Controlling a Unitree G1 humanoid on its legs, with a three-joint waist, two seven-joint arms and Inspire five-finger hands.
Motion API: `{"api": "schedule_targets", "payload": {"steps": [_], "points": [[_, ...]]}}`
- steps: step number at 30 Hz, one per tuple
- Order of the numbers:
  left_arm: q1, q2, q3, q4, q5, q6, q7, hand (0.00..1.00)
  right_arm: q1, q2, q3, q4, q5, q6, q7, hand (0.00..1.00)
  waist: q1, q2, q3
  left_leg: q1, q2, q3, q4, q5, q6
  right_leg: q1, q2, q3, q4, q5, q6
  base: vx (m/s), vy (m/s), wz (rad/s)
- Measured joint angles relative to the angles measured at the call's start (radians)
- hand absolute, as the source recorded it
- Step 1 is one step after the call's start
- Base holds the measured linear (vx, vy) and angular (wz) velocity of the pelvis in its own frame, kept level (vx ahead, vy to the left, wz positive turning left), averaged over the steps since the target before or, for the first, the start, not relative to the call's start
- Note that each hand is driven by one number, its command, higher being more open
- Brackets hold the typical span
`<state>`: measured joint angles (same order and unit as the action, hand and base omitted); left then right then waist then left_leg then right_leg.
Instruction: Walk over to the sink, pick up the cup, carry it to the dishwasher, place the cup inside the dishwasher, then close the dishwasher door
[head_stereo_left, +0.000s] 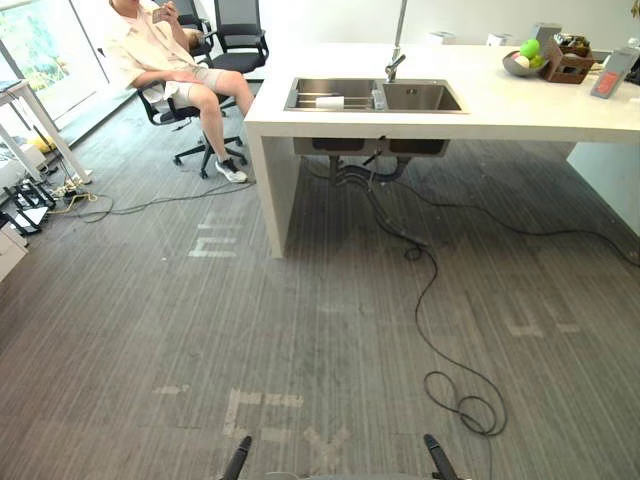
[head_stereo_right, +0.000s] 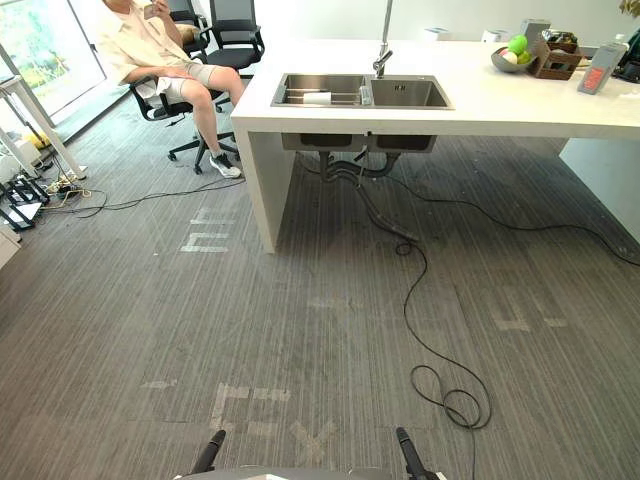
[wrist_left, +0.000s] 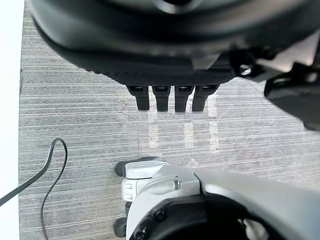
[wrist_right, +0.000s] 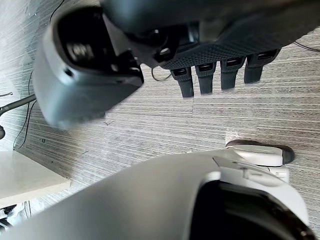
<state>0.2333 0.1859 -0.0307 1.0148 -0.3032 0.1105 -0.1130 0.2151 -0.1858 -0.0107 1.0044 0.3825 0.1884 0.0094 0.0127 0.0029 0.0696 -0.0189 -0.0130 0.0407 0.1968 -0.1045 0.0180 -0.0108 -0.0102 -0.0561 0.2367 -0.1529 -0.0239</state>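
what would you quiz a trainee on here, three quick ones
1. Which basin of the sink holds the cup? A left, B right.
2. True or false: the left hand or the right hand grips the cup.
3. Fill in: the person left of the counter sits on a ___.
Key: 1 A; 2 false; 3 chair.

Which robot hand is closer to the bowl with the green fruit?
Right, probably. The bowl sits far ahead, toward the right of the counter. The right hand hangs on that side, the left hand on the other.
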Motion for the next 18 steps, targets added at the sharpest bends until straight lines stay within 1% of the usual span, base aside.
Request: {"api": "schedule_targets", "payload": {"steps": [1, 2, 3, 4, 5, 6, 7, 8, 9, 12, 13, 16, 17, 18], "points": [[0.013, -0.006, 0.026, 0.015, -0.113, 0.033, -0.045, 1.0, -0.007, 0.013, -0.055, 0.019, 0.146, 0.075, 0.0, 1.0, 0.0, 0.005, -0.005, 0.032, 0.005, 0.014, -0.036, 0.007, -0.006, 0.032, -0.012, -0.051, -0.04, 0.017, 0.008, -0.03, 0.003, -0.17], [0.024, -0.001, 0.031, 0.016, -0.172, 0.039, -0.08, 1.0, 0.003, 0.034, -0.087, 0.021, 0.223, 0.097, 0.011, 1.0, -0.003, 0.0, -0.011, 0.04, 0.006, 0.018, -0.071, 0.02, -0.013, 0.036, -0.012, -0.061, -0.069, 0.031, 0.008, 0.0, -0.004, -0.17], [0.024, 0.0, 0.031, 0.014, -0.189, 0.039, -0.09, 1.0, 0.005, 0.039, -0.103, 0.019, 0.24, 0.103, 0.015, 1.0, -0.004, 0.0, -0.01, 0.043, 0.007, 0.027, -0.092, 0.029, -0.015, 0.036, -0.013, -0.065, -0.082, 0.038, 0.009, 0.05, -0.02, 0.0], [0.019, -0.001, 0.034, 0.004, -0.208, 0.04, -0.098, 1.0, 0.01, 0.043, -0.12, 0.015, 0.255, 0.107, 0.016, 1.0, -0.004, 0.0, -0.002, 0.052, 0.022, 0.071, -0.126, 0.043, -0.017, 0.044, -0.019, -0.087, -0.108, 0.055, 0.011, 0.03, -0.027, 0.18], [0.005, -0.001, 0.038, -0.004, -0.208, 0.044, -0.119, 1.0, 0.014, 0.047, -0.132, 0.013, 0.254, 0.106, 0.017, 1.0, -0.011, -0.005, 0.016, 0.06, 0.033, 0.113, -0.153, 0.063, -0.024, 0.053, -0.026, -0.109, -0.123, 0.061, 0.014, 0.01, -0.021, 0.3], [-0.004, -0.001, 0.041, -0.01, -0.208, 0.046, -0.129, 1.0, 0.014, 0.049, -0.14, 0.014, 0.254, 0.106, 0.017, 1.0, -0.014, 0.001, 0.024, 0.068, 0.031, 0.114, -0.166, 0.076, -0.024, 0.06, -0.029, -0.118, -0.125, 0.061, 0.014, 0.01, 0.002, 0.39], [-0.012, -0.003, 0.042, -0.033, -0.209, 0.05, -0.135, 1.0, 0.014, 0.049, -0.142, 0.014, 0.251, 0.099, 0.021, 1.0, -0.011, -0.006, 0.038, 0.085, 0.025, 0.109, -0.196, 0.091, -0.024, 0.071, -0.033, -0.13, -0.134, 0.062, 0.016, 0.03, 0.02, 0.28], [-0.019, -0.003, 0.042, -0.038, -0.209, 0.05, -0.135, 1.0, 0.01, 0.051, -0.143, 0.015, 0.239, 0.083, 0.028, 1.0, -0.008, -0.001, 0.041, 0.102, 0.02, 0.105, -0.218, 0.104, -0.02, 0.084, -0.035, -0.141, -0.142, 0.062, 0.018, 0.04, 0.026, 0.19], [-0.019, -0.003, 0.043, -0.038, -0.213, 0.05, -0.133, 1.0, 0.009, 0.054, -0.143, 0.015, 0.231, 0.071, 0.031, 1.0, -0.009, -0.003, 0.045, 0.112, 0.018, 0.102, -0.227, 0.108, -0.019, 0.091, -0.036, -0.145, -0.147, 0.062, 0.019, 0.05, 0.018, 0.12], [-0.022, -0.002, 0.041, -0.04, -0.23, 0.045, -0.129, 1.0, -0.03, 0.067, -0.163, 0.014, 0.201, 0.0, 0.051, 1.0, -0.009, -0.005, 0.052, 0.136, 0.009, 0.094, -0.266, 0.127, -0.017, 0.112, -0.043, -0.174, -0.165, 0.063, 0.032, 0.06, 0.013, 0.16], [-0.024, -0.001, 0.04, -0.044, -0.231, 0.044, -0.125, 1.0, -0.037, 0.07, -0.163, 0.015, 0.202, -0.012, 0.054, 1.0, -0.007, -0.006, 0.053, 0.14, 0.007, 0.092, -0.269, 0.129, -0.018, 0.117, -0.045, -0.179, -0.17, 0.063, 0.036, 0.04, 0.006, 0.25], [-0.05, -0.012, 0.024, -0.077, -0.242, 0.009, -0.084, 1.0, -0.073, 0.075, -0.164, 0.016, 0.182, -0.056, 0.056, 1.0, 0.001, -0.008, 0.06, 0.147, 0.003, 0.088, -0.281, 0.134, -0.026, 0.129, -0.051, -0.206, -0.174, 0.064, 0.052, 0.02, 0.003, 0.22], [-0.075, -0.021, 0.024, -0.077, -0.248, -0.02, -0.053, 1.0, -0.1, 0.082, -0.163, 0.015, 0.181, -0.085, 0.057, 1.0, -0.001, -0.01, 0.071, 0.154, 0.002, 0.09, -0.281, 0.134, -0.026, 0.136, -0.052, -0.208, -0.175, 0.064, 0.056, 0.0, 0.0, 0.0], [-0.087, -0.026, 0.023, -0.077, -0.247, -0.03, -0.038, 1.0, -0.11, 0.084, -0.163, 0.014, 0.179, -0.097, 0.058, 1.0, -0.002, -0.01, 0.074, 0.155, 0.002, 0.091, -0.281, 0.134, -0.026, 0.137, -0.053, -0.209, -0.174, 0.064, 0.058, 0.0, 0.0, 0.0]]}}
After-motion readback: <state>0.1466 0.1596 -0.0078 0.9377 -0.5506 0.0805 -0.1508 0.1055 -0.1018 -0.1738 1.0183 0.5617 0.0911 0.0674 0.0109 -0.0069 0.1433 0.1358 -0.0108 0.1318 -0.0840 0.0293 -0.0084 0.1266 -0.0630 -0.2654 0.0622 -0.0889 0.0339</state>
